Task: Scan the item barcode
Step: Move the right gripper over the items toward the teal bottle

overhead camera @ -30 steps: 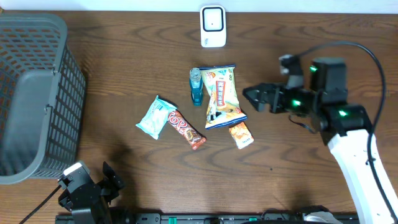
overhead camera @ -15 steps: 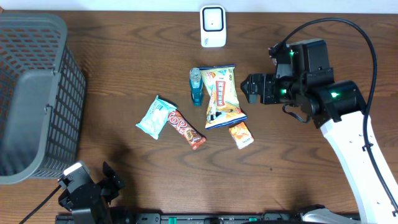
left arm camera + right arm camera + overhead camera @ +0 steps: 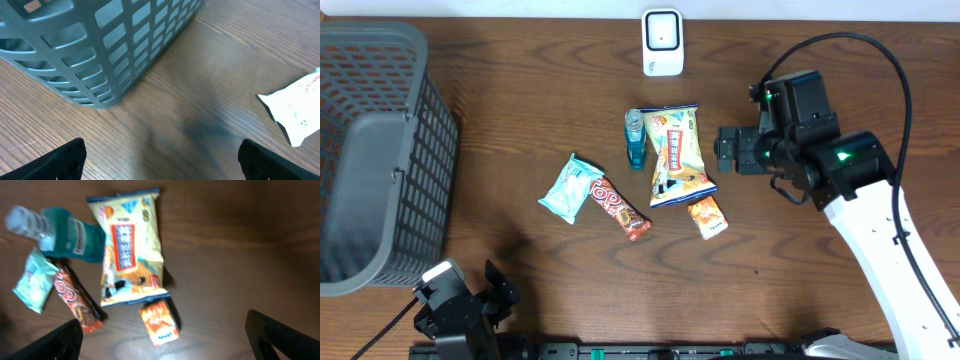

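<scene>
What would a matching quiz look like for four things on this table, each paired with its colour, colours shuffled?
Things:
1. basket
2. bottle
3. scanner
4. chip bag

Colours:
A. white
B. yellow
C. grey
D. blue

Pairs: 1-C, 2-D, 3-A, 4-B
</scene>
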Tool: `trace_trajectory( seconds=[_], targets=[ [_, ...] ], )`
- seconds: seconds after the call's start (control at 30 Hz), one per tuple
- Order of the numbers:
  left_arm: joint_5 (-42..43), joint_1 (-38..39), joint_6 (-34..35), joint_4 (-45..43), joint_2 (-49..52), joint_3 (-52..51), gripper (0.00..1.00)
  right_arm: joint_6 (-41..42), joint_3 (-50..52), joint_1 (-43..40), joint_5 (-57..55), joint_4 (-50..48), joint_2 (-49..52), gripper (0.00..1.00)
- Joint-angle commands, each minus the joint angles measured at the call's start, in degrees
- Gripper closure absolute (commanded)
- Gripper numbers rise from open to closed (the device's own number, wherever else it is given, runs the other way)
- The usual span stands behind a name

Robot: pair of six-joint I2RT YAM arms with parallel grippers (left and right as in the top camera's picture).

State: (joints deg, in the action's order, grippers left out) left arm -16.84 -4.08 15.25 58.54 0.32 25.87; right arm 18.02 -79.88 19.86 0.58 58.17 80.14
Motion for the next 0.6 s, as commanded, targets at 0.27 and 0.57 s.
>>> trace_trajectory(
  seconds=[0.27, 0.57],
  targets=[
    [-0.52, -0.09, 0.52, 0.02, -0.09, 0.57, 0.03, -0.79, -8.24, -0.15, 13.16, 14.75, 0.33, 0.01],
    [-0.52, -0.09, 0.52, 0.0, -0.09, 0.57, 0.03, -3.52, -13.99, 0.0, 22.03, 20.9, 0.44, 0.01]
  ],
)
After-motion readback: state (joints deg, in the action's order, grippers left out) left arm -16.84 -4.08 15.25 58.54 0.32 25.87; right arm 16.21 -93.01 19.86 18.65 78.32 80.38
